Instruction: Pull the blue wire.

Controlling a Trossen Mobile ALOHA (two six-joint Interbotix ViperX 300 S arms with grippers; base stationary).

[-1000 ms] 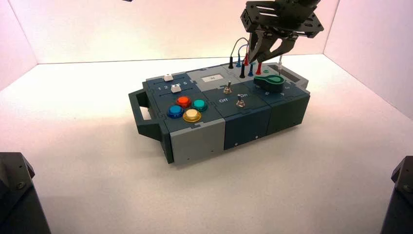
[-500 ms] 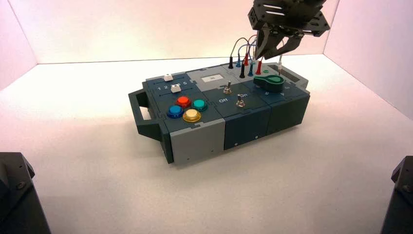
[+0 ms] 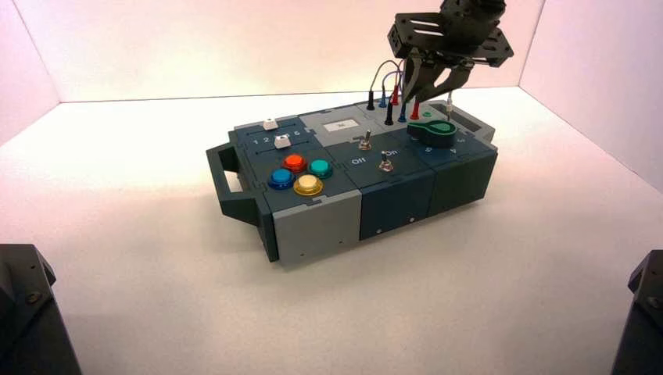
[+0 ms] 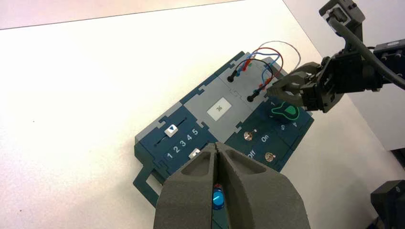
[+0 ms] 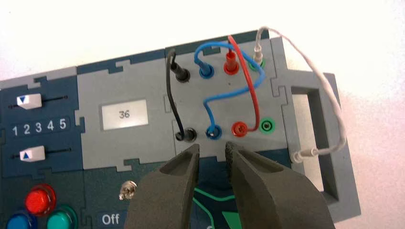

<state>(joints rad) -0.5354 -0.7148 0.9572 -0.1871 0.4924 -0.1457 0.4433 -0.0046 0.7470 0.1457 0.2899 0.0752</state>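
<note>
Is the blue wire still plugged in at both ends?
Plugged in: the blue wire has both plugs in their sockets; the right end effector hovers open beside one.

Left gripper [image 4: 217, 157] shut above box [image 4: 191, 124], right gripper [image 4: 274, 89] w/ fingers apart by blue wire [image 4: 264, 71], display [image 4: 219, 108] reads 36

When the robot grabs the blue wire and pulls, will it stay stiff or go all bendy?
Probably bendy: the blue wire already curls in a loose S between its two plugs. It looks thin, so likely very light. The right gripper hovers open beside the near blue plug; gripping there seems safer, since the thin wire might slip or kink.
</note>
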